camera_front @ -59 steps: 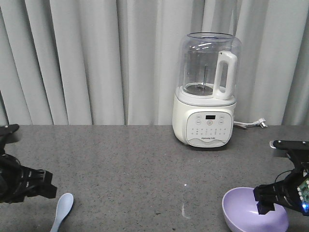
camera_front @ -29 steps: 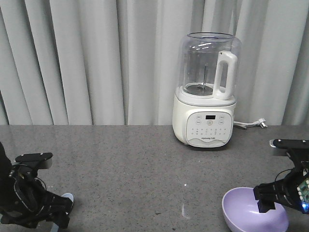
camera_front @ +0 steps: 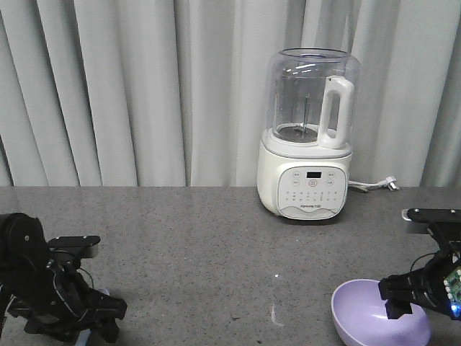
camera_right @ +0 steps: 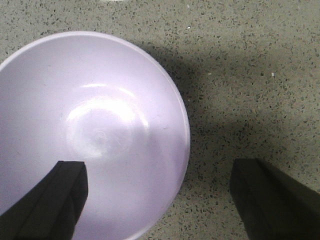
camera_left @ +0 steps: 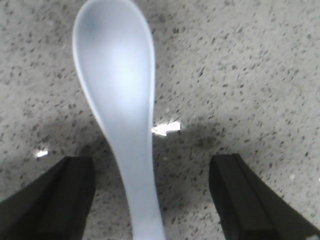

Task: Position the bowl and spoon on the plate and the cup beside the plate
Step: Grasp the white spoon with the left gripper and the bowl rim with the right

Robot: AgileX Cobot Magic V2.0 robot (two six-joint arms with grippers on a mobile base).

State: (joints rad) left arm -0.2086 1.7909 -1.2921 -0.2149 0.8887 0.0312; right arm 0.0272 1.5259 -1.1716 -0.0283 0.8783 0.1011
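Note:
The pale bluish-white spoon (camera_left: 120,90) lies flat on the speckled counter, scoop pointing away from the wrist camera. My left gripper (camera_left: 150,167) is open and low over it, one finger on each side of the handle with a gap both ways. In the front view the left arm (camera_front: 54,295) hides the spoon. The lavender bowl (camera_right: 95,135) sits at the counter's front right (camera_front: 378,313). My right gripper (camera_right: 160,172) is open across the bowl's right rim, one finger over the inside and one outside. The plate and the cup are out of view.
A white blender with a clear jug (camera_front: 308,137) stands at the back of the grey counter (camera_front: 209,238), its cord and plug (camera_front: 379,184) lying to its right. Grey curtains close off the back.
My left arm has swung in to the right and down over the spoon, covering it in the front view. The right arm and the bowl have stayed put.

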